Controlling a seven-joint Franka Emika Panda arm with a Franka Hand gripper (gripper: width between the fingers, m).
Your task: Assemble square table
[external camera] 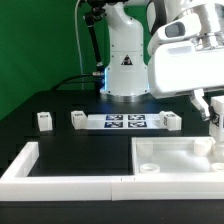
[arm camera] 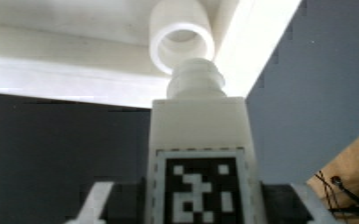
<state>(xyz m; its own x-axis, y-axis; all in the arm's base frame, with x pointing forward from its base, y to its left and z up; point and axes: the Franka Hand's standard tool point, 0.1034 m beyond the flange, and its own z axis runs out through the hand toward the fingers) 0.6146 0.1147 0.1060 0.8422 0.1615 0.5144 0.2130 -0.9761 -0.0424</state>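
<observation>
- Leg fitting is the step in hand: the gripper (arm camera: 197, 205) is clamped narrowly on one white leg (arm camera: 202, 130), which sits between its fingers with the threaded tip pointing away from the hand.
- Straight ahead of that tip, and very close, lies a round corner socket (arm camera: 185, 42) of the square panel (arm camera: 69, 70). Whether the tip already touches the socket rim cannot be told.
- In the exterior view the gripper (external camera: 213, 115) hangs over the far corner of the square panel (external camera: 175, 150), so the task looks to be at an early stage, with no leg visibly mounted.
- The next move probably calls for centring the tip on the hole, lowering the leg straight in, then turning it to seat it. A tilted leg could jam or skid off the rim.
- Loose legs (external camera: 43, 122) (external camera: 78, 119) (external camera: 168, 122) stand well away from the hand, around the marker board (external camera: 125, 122).
- Writing: the held leg bears a black-and-white square tag (arm camera: 202, 190), a pattern with no letters. The robot base (external camera: 125, 70) carries a dark mark too small to read.
</observation>
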